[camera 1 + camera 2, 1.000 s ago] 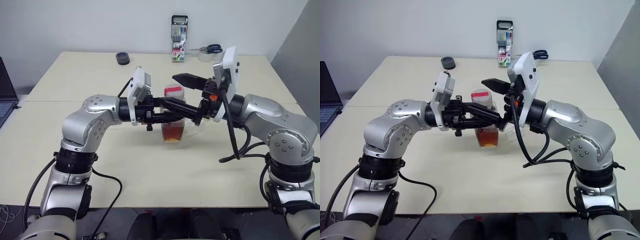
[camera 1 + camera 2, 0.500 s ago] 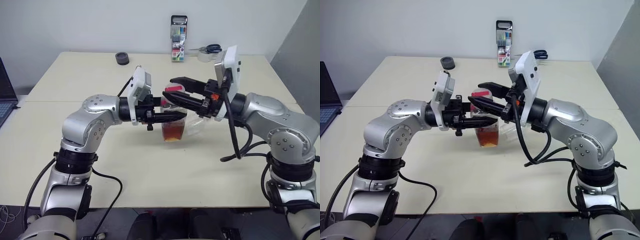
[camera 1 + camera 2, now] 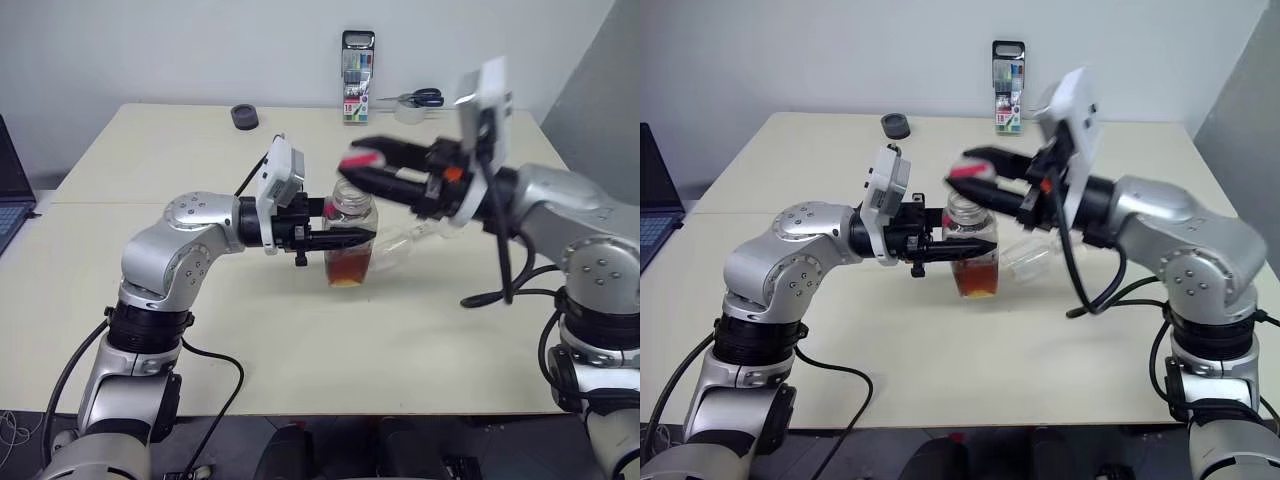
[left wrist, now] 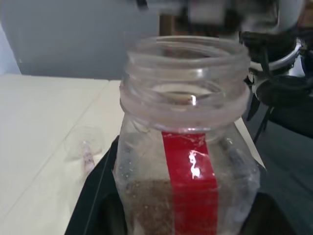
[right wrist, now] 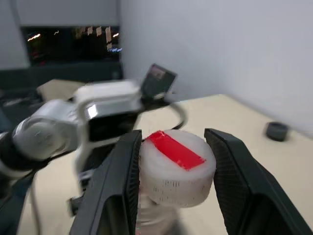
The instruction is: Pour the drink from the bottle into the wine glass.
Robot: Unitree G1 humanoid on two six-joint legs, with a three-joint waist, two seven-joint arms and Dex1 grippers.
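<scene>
The bottle [image 3: 350,235] is held upright above the table with its wide neck open, a red label strip [image 4: 190,176] down its side. The reddish-brown drink [image 3: 347,267] fills its lower part. My left gripper [image 3: 364,238] reaches in level from the left and is shut on the bottle's body. My right gripper [image 3: 362,166] hovers just above and right of the neck, shut on the white cap [image 5: 173,164] with its red top. The clear wine glass [image 3: 402,244] is right behind the bottle and seems to lie on its side.
A marker case [image 3: 358,90] stands at the table's far edge, with scissors [image 3: 420,97] and a tape roll [image 3: 408,112] to its right. A black round object [image 3: 244,116] lies at the far left. A laptop [image 3: 10,195] sits off the left side.
My right gripper closed on the cap and lifted it off the bottle, moving up and to the right. The left gripper and bottle stayed put.
</scene>
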